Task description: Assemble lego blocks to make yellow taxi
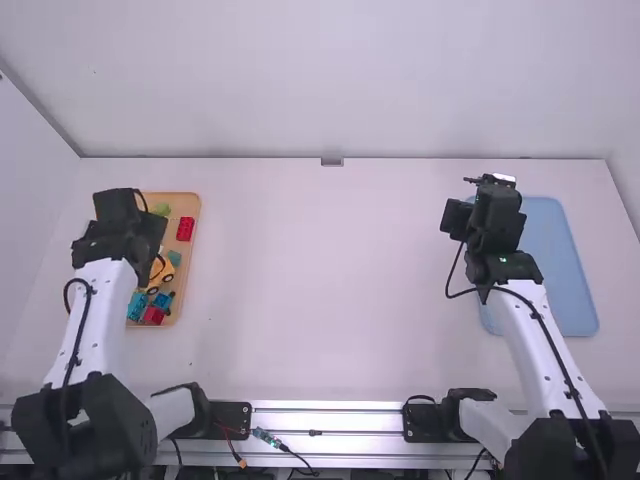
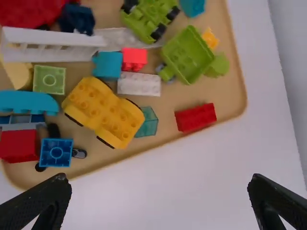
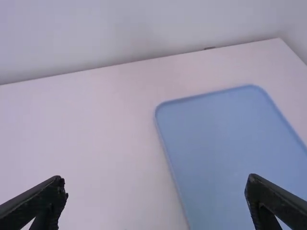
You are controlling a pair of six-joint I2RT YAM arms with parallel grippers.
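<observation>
My left gripper (image 1: 150, 240) hangs over the wooden tray (image 1: 190, 290) at the table's left; my right gripper (image 1: 458, 218) hangs by the blue tray (image 1: 570, 270). In the left wrist view the left gripper (image 2: 159, 203) is open and holds nothing. A yellow car-shaped piece (image 2: 103, 112) lies in the tray, with a white brick (image 2: 139, 84), a red brick (image 2: 195, 117) and a teal translucent brick (image 2: 148, 122) near it. In the right wrist view the right gripper (image 3: 156, 201) is open, and nothing is between its fingers.
The wooden tray also holds a green wheeled base (image 2: 150, 18), a green bin piece (image 2: 188, 55), a white ladder-like piece (image 2: 53, 45) and several other bricks. Walls border the table's back and left side. Cables (image 1: 285, 448) lie along the front rail.
</observation>
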